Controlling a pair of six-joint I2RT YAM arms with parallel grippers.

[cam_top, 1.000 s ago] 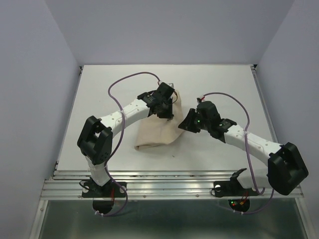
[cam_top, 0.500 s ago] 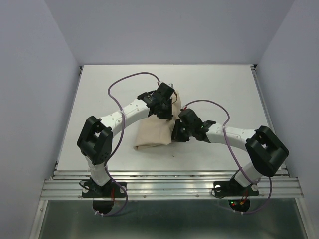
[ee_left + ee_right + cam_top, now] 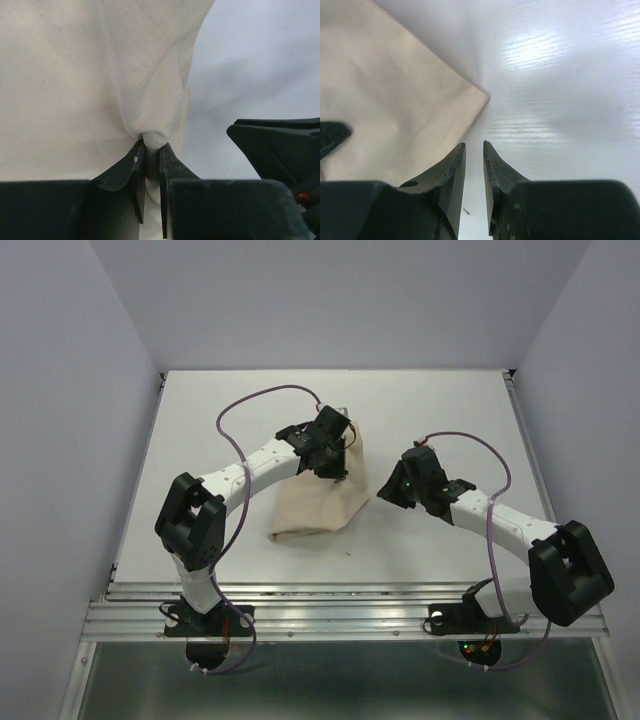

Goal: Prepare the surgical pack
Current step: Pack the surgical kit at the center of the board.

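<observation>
On the table — one beige cloth sheet

Robotics lab test cell, not a home or shop: bare white counter boxed in by plain pale walls on three sides. Left arm and right arm are bolted to aluminium rails at the near edge. Purple cables loop loose, and status LEDs are lit at the right base.
</observation>
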